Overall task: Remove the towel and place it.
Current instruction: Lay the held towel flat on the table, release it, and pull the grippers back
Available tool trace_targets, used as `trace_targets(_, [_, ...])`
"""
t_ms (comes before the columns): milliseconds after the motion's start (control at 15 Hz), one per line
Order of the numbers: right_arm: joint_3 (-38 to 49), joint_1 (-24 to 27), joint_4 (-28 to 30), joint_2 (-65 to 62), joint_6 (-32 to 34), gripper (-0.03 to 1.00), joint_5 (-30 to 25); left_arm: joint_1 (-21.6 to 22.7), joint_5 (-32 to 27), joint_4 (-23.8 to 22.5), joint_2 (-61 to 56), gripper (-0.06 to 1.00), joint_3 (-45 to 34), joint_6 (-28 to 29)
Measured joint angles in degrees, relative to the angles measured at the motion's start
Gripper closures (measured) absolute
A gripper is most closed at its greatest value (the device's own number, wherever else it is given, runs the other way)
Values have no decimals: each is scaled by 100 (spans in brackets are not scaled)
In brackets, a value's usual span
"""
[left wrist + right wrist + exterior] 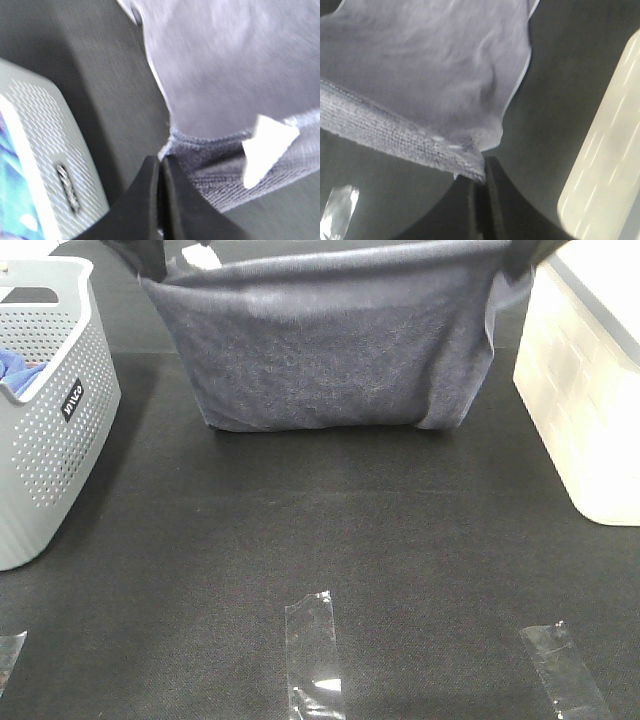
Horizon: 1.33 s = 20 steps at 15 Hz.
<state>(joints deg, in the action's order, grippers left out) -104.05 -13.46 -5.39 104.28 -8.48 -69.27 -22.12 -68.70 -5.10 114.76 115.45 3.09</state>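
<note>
The left gripper [161, 167] and right gripper [484, 172] are each pinching shut on an upper corner of the towel [320, 350]. It is hanging between them, lower fold apparently touching the table [330, 540].

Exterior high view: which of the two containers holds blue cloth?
The grey perforated plastic basket on the left; bright blue cloth shows inside its rim. The solid-walled cream-white bin on the right shows no contents.

We note the towel [320, 350] as matt terry cloth, rough-napped; the table [330, 540] matt black, finely grained; the basket [55, 430] smooth perforated grey plastic; tape strips [312, 650] clear and glossy; the bin [590, 410] milky plastic.
</note>
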Motion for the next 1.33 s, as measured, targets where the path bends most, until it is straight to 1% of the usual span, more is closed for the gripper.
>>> trace_targets(67, [275,0,-6,-160,0,97,-11,-40,-6,138,-126,94,-235,17])
trace_targets(200, [905,0,-17,-481,0,97,-23,-229,-17,315,-430,94,-1026,34])
trace_targets(333, [1679,0,-23,-865,0,97,-23,-579,-40,378,-722,94,-1868,46])
trace_targets(467, [2469,6,-46,-1283,0,97,-17,-865,-40,401,-997,94,-2550,206])
trace_targets(533, [2893,6,-92,-1478,0,97,-17,-985,-40,413,-1140,94,-2836,292])
trace_targets(600, [3472,6,-195,-1788,0,97,-17,-1134,-40,476,-1415,94,-3317,418])
trace_targets(733, [4142,6,-315,-2131,0,97,-17,-1369,-34,653,-1656,94,-3948,584])
trace_targets(800, [4309,6,-372,-2229,0,97,-17,-1530,-29,751,-1748,94,-4274,659])
trace_targets(867, [4778,6,-561,-2538,0,97,-17,-1702,-29,837,-1816,94,-4561,728])
trace_targets(1000, [5403,6,-773,-2893,0,97,-23,-2108,-34,1031,-1919,94,-5042,808])
trace_targets(1133, [5970,6,-837,-3203,0,97,-40,-2624,-34,1209,-1931,94,-5386,1066])
trace_targets(1333, [6463,6,-974,-3472,0,97,-46,-3272,-34,1324,-1971,94,-5718,1415])
